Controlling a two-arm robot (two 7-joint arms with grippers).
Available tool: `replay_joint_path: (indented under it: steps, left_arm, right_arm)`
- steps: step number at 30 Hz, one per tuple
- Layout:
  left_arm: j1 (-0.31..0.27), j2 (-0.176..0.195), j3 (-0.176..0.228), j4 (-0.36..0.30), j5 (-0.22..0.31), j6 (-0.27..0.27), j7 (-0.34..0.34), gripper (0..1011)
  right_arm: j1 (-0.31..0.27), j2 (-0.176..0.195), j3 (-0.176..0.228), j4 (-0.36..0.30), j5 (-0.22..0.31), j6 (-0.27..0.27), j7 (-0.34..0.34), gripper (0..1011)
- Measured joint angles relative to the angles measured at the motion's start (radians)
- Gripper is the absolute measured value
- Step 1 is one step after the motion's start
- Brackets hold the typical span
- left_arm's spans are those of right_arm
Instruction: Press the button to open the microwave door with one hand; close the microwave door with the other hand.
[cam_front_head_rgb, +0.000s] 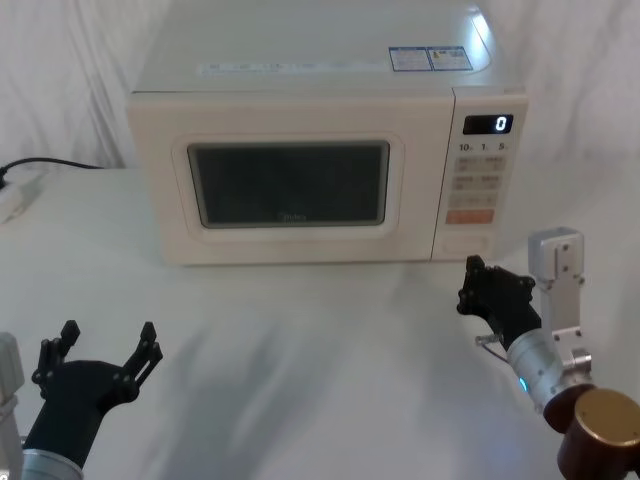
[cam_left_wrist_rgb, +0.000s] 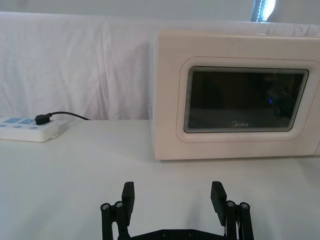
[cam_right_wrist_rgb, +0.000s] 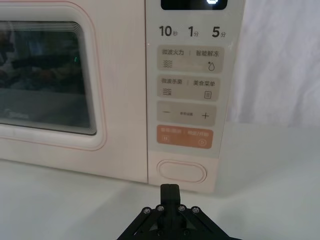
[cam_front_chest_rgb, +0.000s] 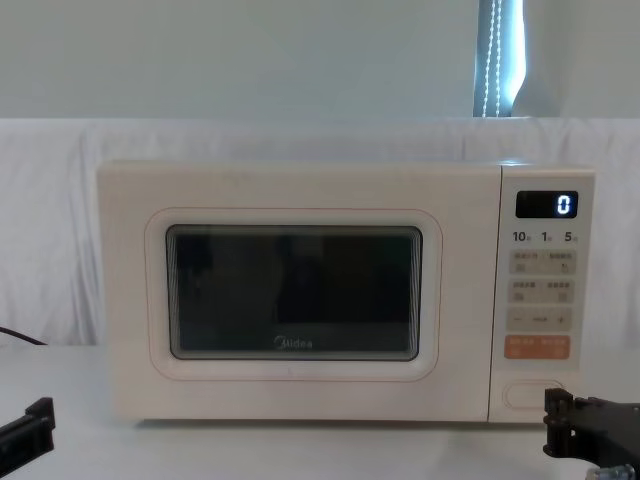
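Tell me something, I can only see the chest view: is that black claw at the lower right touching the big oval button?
Observer: It doesn't look so. In the right wrist view the right end effector is shut and points at the button, apparently just short of it.
Operator: And the black bit at the lower left?
Observer: That is the left end effector. The head view shows it open, low over the table, well in front of the microwave door.
Operator: Where does the cable on the left go?
Observer: Into a white power strip lying on the table, left of the microwave.
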Motion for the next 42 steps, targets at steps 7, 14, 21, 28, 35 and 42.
replay_joint_path:
  steps: [7, 14, 21, 28, 35, 42]
  left_arm:
    - [0.000, 0.000, 0.000, 0.000, 0.000, 0.000, 0.000, 1001]
    - [0.000, 0.000, 0.000, 0.000, 0.000, 0.000, 0.000, 1001]
    - [0.000, 0.000, 0.000, 0.000, 0.000, 0.000, 0.000, 1001]
    - [0.000, 0.000, 0.000, 0.000, 0.000, 0.000, 0.000, 1001]
    - [0.000, 0.000, 0.000, 0.000, 0.000, 0.000, 0.000, 1001]
    - [0.000, 0.000, 0.000, 0.000, 0.000, 0.000, 0.000, 1001]
  right_arm:
    - [0.065, -0.005, 0.013, 0.082, -0.006, 0.001, 0.005, 0]
    - [0.107, -0.006, 0.014, 0.129, -0.015, 0.013, 0.010, 0]
    - [0.147, -0.011, 0.014, 0.187, -0.022, 0.013, 0.012, 0]
    - [0.185, -0.017, 0.017, 0.247, -0.026, -0.009, 0.014, 0]
    - [0.211, -0.023, 0.029, 0.297, -0.020, -0.032, 0.015, 0]
    - [0.231, -0.027, 0.035, 0.337, -0.018, -0.048, 0.017, 0]
